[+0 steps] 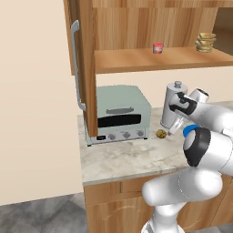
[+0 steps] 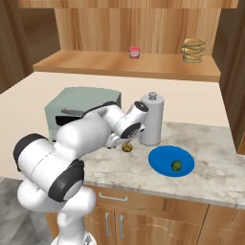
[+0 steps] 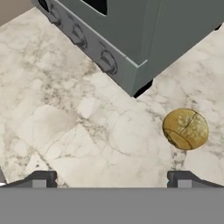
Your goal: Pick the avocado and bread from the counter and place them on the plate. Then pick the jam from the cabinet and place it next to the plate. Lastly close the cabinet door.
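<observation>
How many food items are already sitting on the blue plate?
1: the avocado lies on the plate. The bread is on the counter beside the toaster oven.

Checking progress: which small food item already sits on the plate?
The avocado, dark green, on the plate. The tan bread lies on the counter.

Avocado on plate; bread on counter.

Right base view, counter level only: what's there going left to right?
Toaster oven → bread → steel canister → avocado on the blue plate.
</observation>
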Controlling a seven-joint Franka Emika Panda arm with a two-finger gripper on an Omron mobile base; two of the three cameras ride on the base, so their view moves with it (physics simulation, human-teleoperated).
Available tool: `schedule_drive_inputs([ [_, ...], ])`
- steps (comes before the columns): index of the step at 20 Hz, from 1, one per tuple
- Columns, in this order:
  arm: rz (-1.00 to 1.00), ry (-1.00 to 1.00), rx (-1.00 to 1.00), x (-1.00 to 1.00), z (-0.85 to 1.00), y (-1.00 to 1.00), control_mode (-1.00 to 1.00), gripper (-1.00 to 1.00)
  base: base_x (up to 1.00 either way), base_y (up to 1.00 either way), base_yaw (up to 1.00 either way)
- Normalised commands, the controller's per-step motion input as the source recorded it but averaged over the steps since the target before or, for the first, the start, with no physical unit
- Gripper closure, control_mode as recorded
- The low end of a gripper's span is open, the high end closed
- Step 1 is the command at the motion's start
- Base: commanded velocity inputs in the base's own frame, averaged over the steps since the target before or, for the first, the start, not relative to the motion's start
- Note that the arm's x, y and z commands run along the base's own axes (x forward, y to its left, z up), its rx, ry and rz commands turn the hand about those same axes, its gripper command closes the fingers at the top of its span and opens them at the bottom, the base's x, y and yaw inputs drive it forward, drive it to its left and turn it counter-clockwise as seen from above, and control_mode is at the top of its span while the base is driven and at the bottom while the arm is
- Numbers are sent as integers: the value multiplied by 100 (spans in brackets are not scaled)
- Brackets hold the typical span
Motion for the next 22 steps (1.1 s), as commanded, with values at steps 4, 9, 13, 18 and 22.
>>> schedule_drive_inputs([
  [4, 0, 4, 0, 7, -10, 10, -100, -100, 0, 0, 0],
  [9, 0, 3, 0, 17, -11, 2, -100, -100, 0, 0, 0],
  [13, 0, 0, 0, 15, -14, 0, -100, -100, 0, 0, 0],
  [18, 0, 0, 0, 12, -19, 0, -100, -100, 0, 0, 0],
  [22, 0, 0, 0, 17, -16, 0, -100, -100, 0, 0, 0],
])
